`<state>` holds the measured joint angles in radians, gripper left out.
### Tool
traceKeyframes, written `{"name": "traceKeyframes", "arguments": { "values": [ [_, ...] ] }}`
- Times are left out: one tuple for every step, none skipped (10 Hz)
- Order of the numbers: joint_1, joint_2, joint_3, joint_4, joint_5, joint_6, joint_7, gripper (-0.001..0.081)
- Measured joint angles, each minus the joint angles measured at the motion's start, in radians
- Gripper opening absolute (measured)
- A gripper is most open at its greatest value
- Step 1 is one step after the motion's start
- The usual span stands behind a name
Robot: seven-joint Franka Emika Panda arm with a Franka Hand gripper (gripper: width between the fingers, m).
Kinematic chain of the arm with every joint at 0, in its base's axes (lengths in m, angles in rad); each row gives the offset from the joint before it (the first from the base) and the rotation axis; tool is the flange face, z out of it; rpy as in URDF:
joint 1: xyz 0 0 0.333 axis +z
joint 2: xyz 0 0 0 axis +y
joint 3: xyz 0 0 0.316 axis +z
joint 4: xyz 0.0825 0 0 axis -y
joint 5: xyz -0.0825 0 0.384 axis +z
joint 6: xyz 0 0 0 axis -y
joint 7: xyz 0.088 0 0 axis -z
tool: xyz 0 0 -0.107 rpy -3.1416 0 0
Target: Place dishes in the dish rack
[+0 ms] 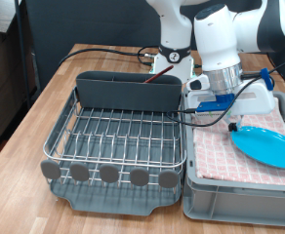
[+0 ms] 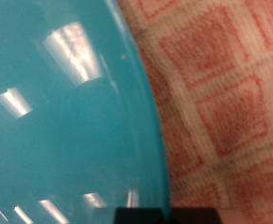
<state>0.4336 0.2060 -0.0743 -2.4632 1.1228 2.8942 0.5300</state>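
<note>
The round light-blue plate [image 1: 267,146] lies on the red-checked cloth [image 1: 221,151] inside the grey crate [image 1: 240,202] at the exterior view's right. My gripper [image 1: 234,124] is closed on the plate's edge nearest the rack. The wrist view is filled by the plate [image 2: 62,112] with the cloth [image 2: 221,103] beside it; only a dark sliver of the hand shows at the picture's edge. The dish rack [image 1: 113,136], a silver wire grid in a dark grey tray, stands, empty but for the wooden spoon, at the exterior view's left. The white mug is out of view.
The rack's tall grey compartment [image 1: 128,93] stands along its far edge, and round grey discs [image 1: 108,174] line its near edge. Black cables [image 1: 113,54] run across the wooden table [image 1: 35,107] behind the rack. The robot's base stands behind the crate.
</note>
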Motion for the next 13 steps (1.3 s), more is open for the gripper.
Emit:
{"name": "traceKeyframes", "arguments": {
  "values": [
    [0.0,0.0,0.0,0.0,0.0,0.001,0.0,0.0019],
    [0.0,0.0,0.0,0.0,-0.002,0.003,0.002,0.0019],
    [0.003,0.0,-0.006,0.0,-0.026,0.003,0.022,0.0019],
    [0.009,0.0,-0.018,0.0,-0.087,0.003,0.075,0.0019],
    [0.019,0.0,-0.038,-0.001,-0.172,0.003,0.152,0.0019],
    [0.03,-0.002,-0.06,-0.002,-0.251,0.001,0.224,0.0019],
    [0.043,-0.009,-0.083,-0.004,-0.331,-0.007,0.293,0.0018],
    [0.054,-0.019,-0.108,-0.005,-0.409,-0.019,0.358,0.0016],
    [0.062,-0.032,-0.13,-0.006,-0.481,-0.034,0.415,0.0016],
    [0.068,-0.046,-0.149,-0.007,-0.551,-0.054,0.466,0.0016],
    [0.071,-0.064,-0.167,-0.008,-0.628,-0.08,0.518,0.0016],
    [0.073,-0.084,-0.186,-0.008,-0.72,-0.114,0.579,0.0016],
    [0.074,-0.106,-0.2,-0.009,-0.816,-0.15,0.642,0.0016]
  ]
}}
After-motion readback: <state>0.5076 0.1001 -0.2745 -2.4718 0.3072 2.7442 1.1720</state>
